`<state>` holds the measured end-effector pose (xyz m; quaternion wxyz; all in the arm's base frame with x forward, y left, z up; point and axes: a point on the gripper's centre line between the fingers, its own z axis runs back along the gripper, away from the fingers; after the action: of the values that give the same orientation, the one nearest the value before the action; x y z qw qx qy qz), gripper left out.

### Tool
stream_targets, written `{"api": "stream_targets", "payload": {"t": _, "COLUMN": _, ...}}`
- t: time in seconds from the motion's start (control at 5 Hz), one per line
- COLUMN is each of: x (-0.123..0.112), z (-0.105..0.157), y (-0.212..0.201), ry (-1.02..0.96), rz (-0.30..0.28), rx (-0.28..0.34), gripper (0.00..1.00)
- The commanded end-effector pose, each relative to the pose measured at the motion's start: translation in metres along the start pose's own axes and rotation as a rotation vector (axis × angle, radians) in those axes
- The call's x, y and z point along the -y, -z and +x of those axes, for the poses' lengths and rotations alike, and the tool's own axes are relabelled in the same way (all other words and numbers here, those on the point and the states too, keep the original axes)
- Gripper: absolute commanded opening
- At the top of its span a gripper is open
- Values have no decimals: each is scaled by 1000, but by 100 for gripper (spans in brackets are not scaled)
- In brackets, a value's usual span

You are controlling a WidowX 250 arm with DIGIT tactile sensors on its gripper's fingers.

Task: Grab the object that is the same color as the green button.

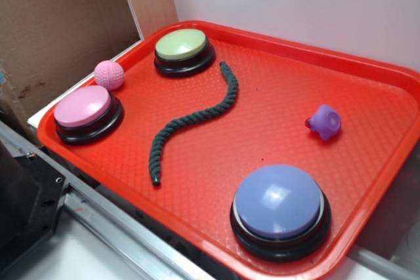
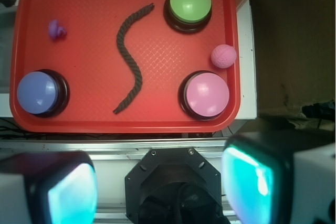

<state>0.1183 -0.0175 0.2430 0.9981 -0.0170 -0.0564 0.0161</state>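
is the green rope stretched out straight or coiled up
Neither: the green rope lies flat on the red tray in a loose S-curve, uncoiled, with both ends apart and one end near the green button.

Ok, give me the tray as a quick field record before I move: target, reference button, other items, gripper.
target: dark green rope, lying wavy on the tray's middle, untouched
reference: green button, far corner, just beyond one rope end
other buttons: pink button; blue-purple button
loose items: pink ball between the pink and green buttons; purple toy
surface: red tray
gripper: fingers wide apart in the wrist view, high above the tray's near edge, holding nothing
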Motion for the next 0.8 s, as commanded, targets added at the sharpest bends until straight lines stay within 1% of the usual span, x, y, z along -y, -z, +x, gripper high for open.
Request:
{"api": "stream_targets", "payload": {"t": 0.0, "x": 0, "z": 0, "y": 0, "ry": 0, "rz": 0, "rx": 0, "gripper": 100}}
{"api": "stream_targets", "payload": {"t": 0.2, "x": -9, "z": 28, "y": 12, "ry": 21, "rz": 34, "rx": -36, "gripper": 100}}
{"api": "stream_targets", "payload": {"t": 0.6, "x": -9, "z": 28, "y": 12, "ry": 21, "rz": 34, "rx": -36, "gripper": 100}}
